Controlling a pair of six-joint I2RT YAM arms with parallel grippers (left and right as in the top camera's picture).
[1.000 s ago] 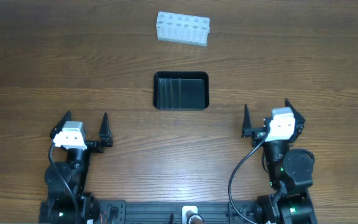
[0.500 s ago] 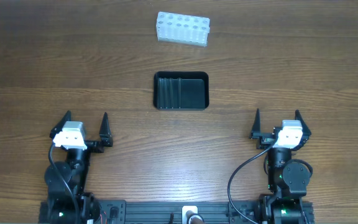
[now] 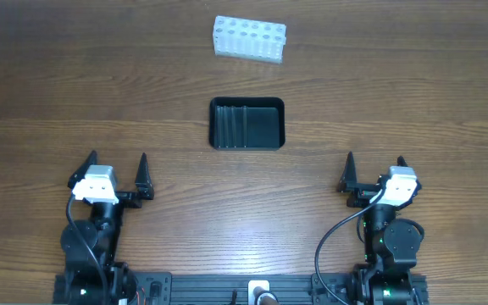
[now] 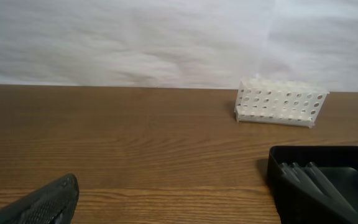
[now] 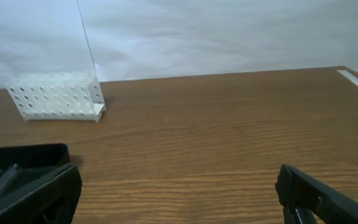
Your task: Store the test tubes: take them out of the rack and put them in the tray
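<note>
Top view has my left arm (image 3: 100,195) and right arm (image 3: 388,203) low by their bases, both pairs of jaws spread apart and holding nothing. Clear test tubes (image 3: 237,125) lie in the black tray (image 3: 246,103) at the middle of the table (image 3: 74,76). The white rack (image 3: 250,39) beyond it looks emptied. I judge the storing finished, so next calls only for checking the rack's holes
</note>
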